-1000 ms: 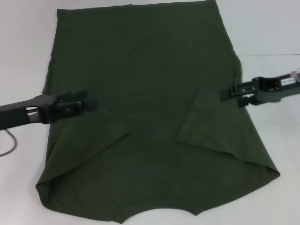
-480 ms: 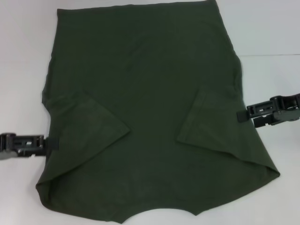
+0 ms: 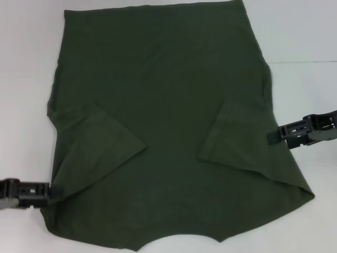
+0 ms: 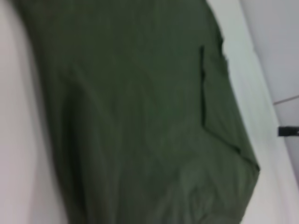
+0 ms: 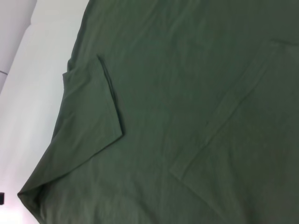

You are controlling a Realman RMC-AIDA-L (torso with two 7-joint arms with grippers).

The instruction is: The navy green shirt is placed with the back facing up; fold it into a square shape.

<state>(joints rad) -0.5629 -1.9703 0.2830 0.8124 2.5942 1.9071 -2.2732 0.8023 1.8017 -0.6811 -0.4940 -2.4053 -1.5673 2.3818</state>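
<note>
Navy green shirt [image 3: 168, 105] is laid flat on the white table [image 3: 305, 37], plain back up, collar end nearest the robot, hem at the far side. Both sleeves are already folded inward onto the body: left sleeve [image 3: 100, 137], right sleeve [image 3: 231, 137]. That squares off the outline, so the side edges are probably meant to be taken next.

Left gripper [image 3: 52, 191] is placed low at the shirt's left edge, near the shoulder corner, tips still hovering above the fabric. Right gripper [image 3: 271, 136] is set at the right edge, beside the folded sleeve, farther from the robot than the left one. The staggered positions are likely dictated by the shirt lying slightly skewed.

Claw state: cannot be told for either side; tips are seen edge-on in the head view and are not shown in either wrist view. No cloth is seen lifted.

Judgement: edge pick-up for the lengthwise fold is being lined up; the square is not yet formed.
</note>
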